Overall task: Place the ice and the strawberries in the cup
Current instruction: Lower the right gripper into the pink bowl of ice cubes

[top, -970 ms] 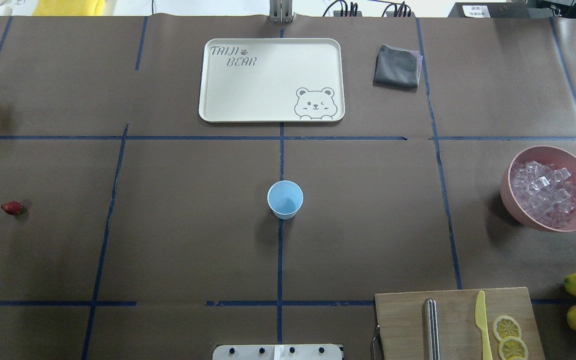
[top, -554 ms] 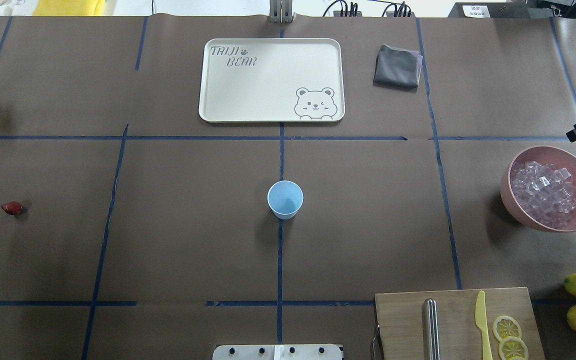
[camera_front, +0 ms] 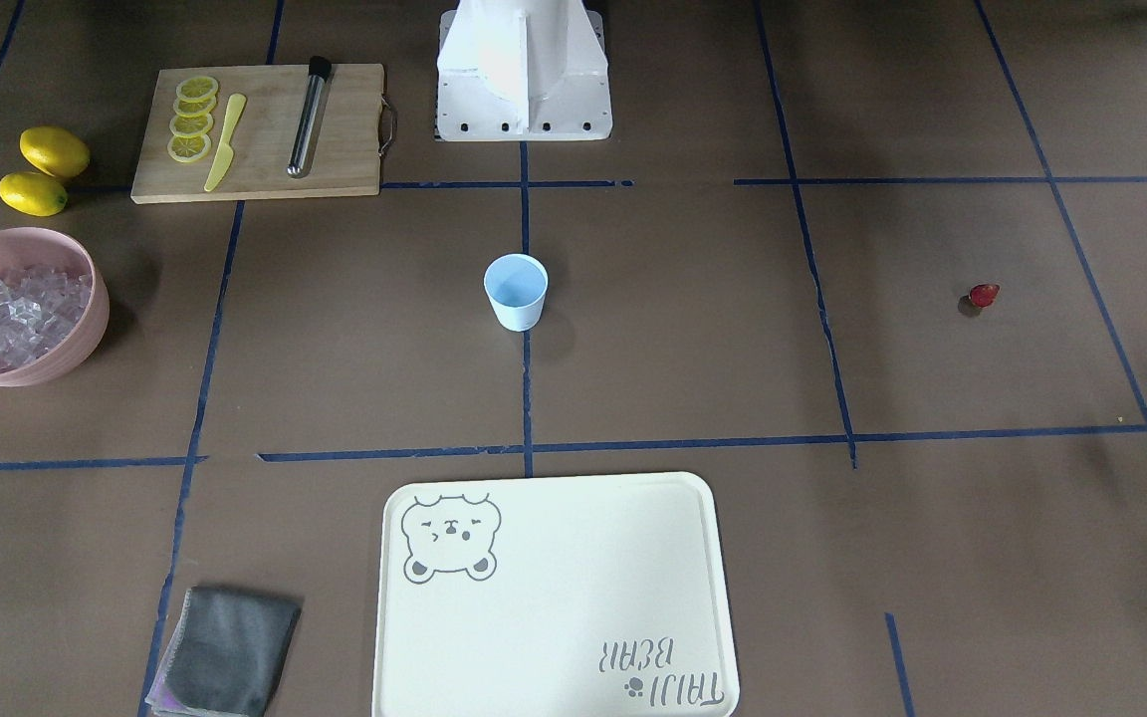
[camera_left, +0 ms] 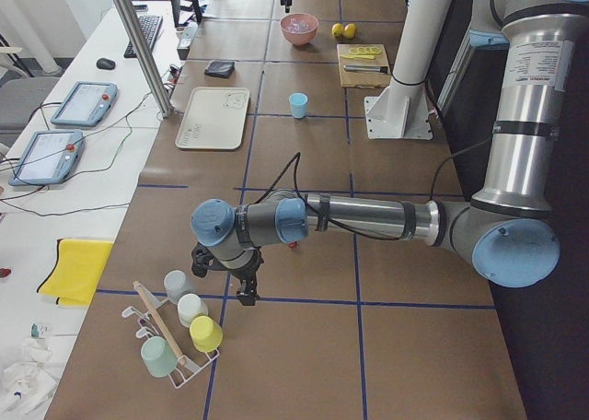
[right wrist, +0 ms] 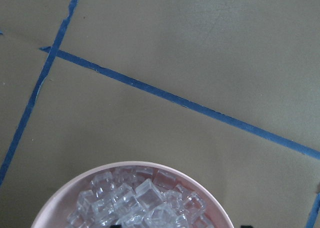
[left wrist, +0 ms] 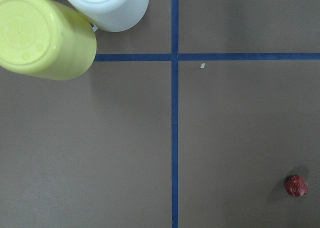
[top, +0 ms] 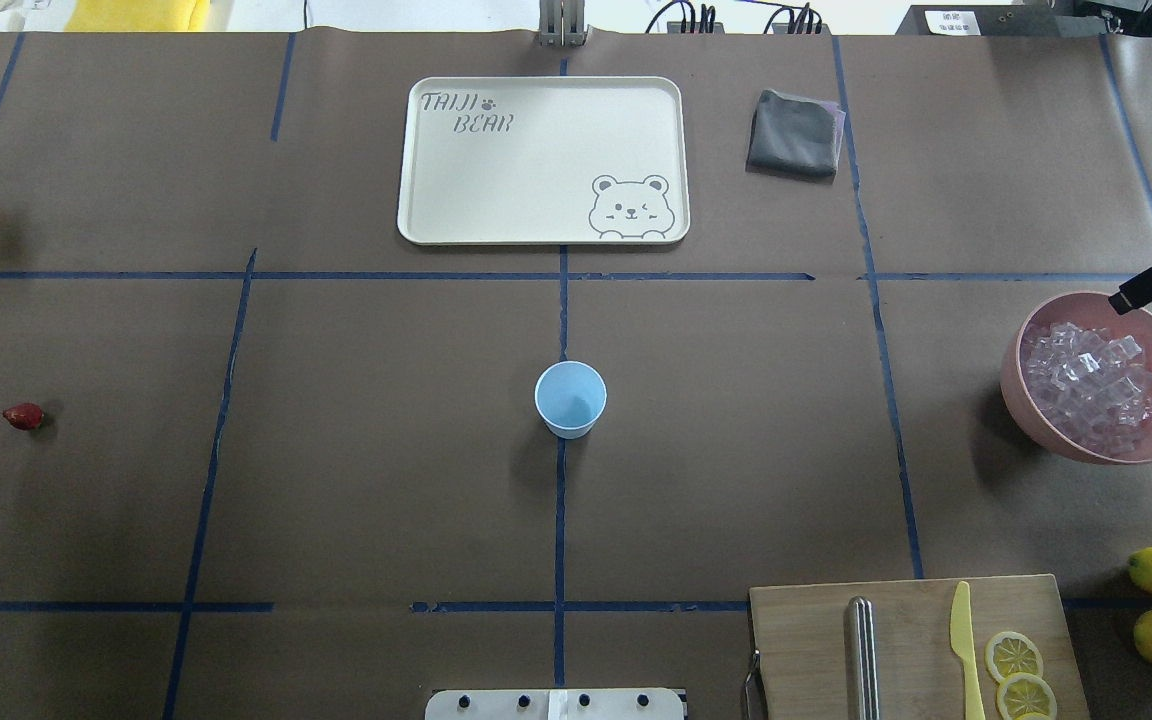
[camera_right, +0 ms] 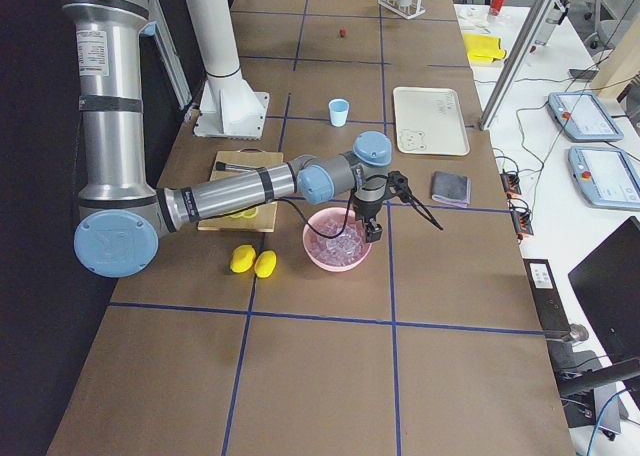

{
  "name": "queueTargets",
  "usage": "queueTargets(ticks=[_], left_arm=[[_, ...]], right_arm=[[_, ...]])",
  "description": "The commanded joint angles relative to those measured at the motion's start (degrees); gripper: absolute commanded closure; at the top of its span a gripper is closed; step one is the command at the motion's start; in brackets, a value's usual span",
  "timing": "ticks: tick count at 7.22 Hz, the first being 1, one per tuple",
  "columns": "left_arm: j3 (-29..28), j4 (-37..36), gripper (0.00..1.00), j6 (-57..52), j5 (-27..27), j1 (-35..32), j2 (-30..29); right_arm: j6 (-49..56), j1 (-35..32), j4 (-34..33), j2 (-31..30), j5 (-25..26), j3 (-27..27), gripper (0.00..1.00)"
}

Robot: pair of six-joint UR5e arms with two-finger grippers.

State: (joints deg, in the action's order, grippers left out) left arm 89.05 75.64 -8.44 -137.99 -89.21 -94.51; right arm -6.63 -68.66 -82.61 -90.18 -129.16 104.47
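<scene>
**Q:** So, status re the small pale-blue tapered plastic cup (top: 570, 398)?

**Insp.:** Upright at table centre, on the blue tape line. Interior reads empty in overhead and front views. Nothing loaded. Task approx. at zero, in my judgement.

**Q:** Ice?

**Insp.:** Clear glassy ice cubes (top: 1086, 385), all heaped in the large round pink bowl (top: 1018, 402) at the robot's right end, well apart from the cup. No cube outside the bowl that I can see.

**Q:** R arm?

**Insp.:** The right gripper (camera_right: 371, 228) hangs over the bowl's rim on the side away from the robot, above the cubes, not among them. Its wrist view shows two dark tips at the bottom edge, apart, w/ nothing between. So the jaws are spread, no load. Looks set for a first pick, but that's opinion only.

**Q:** Strawberry?

**Insp.:** One small red strawberry piece (top: 23, 416) lies alone on the brown paper at the robot's left end, well apart from the cup. Untouched.

**Q:** L arm?

**Insp.:** The left gripper (camera_left: 245, 296) hangs high near a rack of upturned cups. Its wrist cam looks down on an upturned yellow plastic cup (left wrist: 45, 35) and a white one (left wrist: 107, 8), w/ the strawberry in the lower right corner. No fingers show there, so I cannot tell whether spread or closed.

**Q:** Outstanding?

**Insp.:** Both items: ice into cup, strawberry into cup.
</scene>
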Motion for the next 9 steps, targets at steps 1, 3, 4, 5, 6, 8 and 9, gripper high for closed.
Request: queueTargets(ticks=[1, 3, 4, 5, 6, 8, 9], left_arm=[[-0.10, 0.12, 0.00, 0.00, 0.00, 0.00, 0.03], [-0.02, 0.12, 0.00, 0.00, 0.09, 0.00, 0.03], [-0.02, 0.12, 0.00, 0.00, 0.00, 0.00, 0.03], [-0.02, 0.12, 0.00, 0.00, 0.00, 0.00, 0.03], [-0.02, 0.03, 0.00, 0.00, 0.00, 0.00, 0.03], [-0.02, 0.12, 0.00, -0.09, 0.00, 0.00, 0.03], [0.07, 0.12, 0.00, 0.00, 0.00, 0.00, 0.03]], right_arm=[[2.50, 1.24, -0.09, -0.70, 1.01, -0.58, 0.26], [2.50, 3.34, -0.01, -0.44, 2.07, -2.42, 0.27], [2.50, 3.79, -0.09, -0.43, 2.07, -2.60, 0.28], [2.50, 3.88, -0.09, -0.52, 1.98, -2.61, 0.29], [2.50, 3.88, -0.35, -0.70, 1.90, -2.52, 0.31], [2.50, 3.97, -0.53, -1.22, 1.98, -2.61, 0.33], [2.50, 4.32, -0.53, -1.14, 1.98, -3.21, 0.33]])
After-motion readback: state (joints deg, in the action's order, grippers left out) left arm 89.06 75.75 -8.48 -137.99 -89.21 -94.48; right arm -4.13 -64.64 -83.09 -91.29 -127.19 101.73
